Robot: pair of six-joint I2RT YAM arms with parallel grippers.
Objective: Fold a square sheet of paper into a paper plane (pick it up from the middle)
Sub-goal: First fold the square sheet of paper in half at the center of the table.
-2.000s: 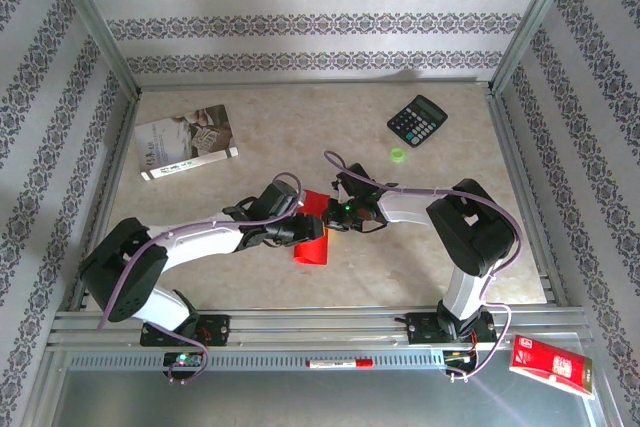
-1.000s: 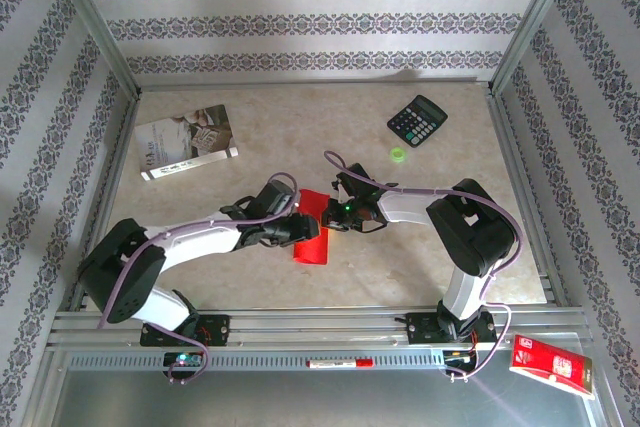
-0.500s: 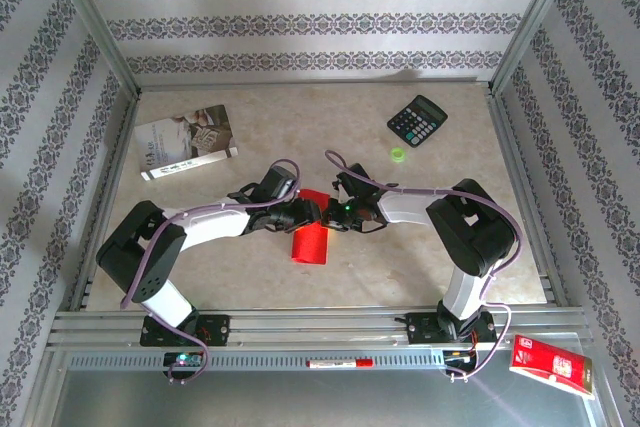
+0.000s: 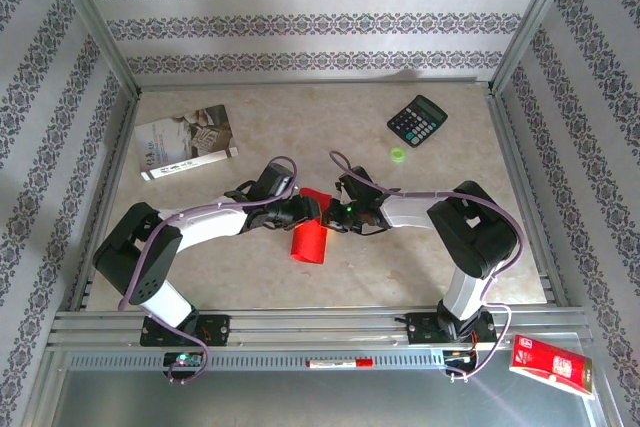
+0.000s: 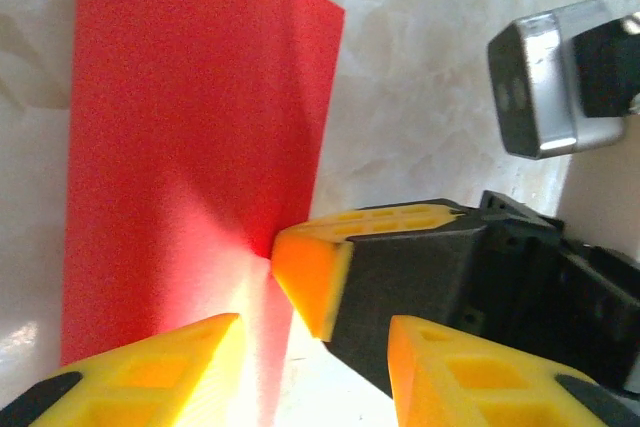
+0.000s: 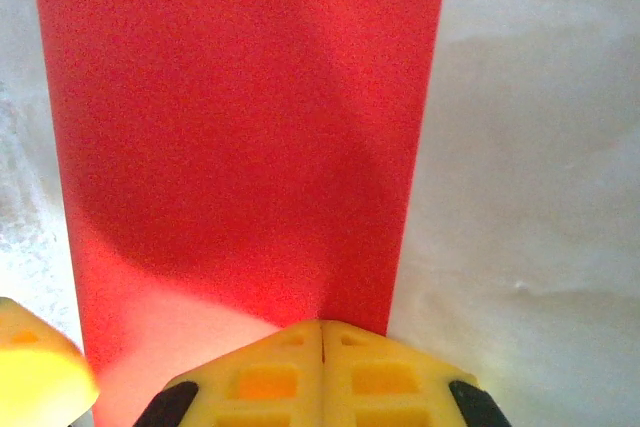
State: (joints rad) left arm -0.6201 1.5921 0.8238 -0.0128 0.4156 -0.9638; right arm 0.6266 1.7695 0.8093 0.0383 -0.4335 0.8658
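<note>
The square sheet of paper (image 4: 309, 243) is bright red and folded into a narrow strip. It lies mid-table, its long side running toward the near edge. My right gripper (image 4: 333, 215) is shut, and its joined tips (image 6: 322, 327) rest on the strip's (image 6: 240, 117) right side. No paper shows in the seam between those fingers. My left gripper (image 4: 311, 211) is part open near the strip's middle. In the left wrist view it (image 5: 313, 335) has one finger over the red paper (image 5: 190, 127), and the right gripper's orange fingertip (image 5: 305, 267) stands between its fingers.
A black calculator (image 4: 416, 120) and a small green item (image 4: 398, 154) lie at the back right. A grey-white booklet (image 4: 185, 142) lies at the back left. A glossy red packet (image 4: 550, 365) sits off the table at the front right. Aluminium rails frame the table.
My left arm has drawn in and moved its gripper slightly back, still near the strip's middle, beside the right gripper. The right arm has held still.
</note>
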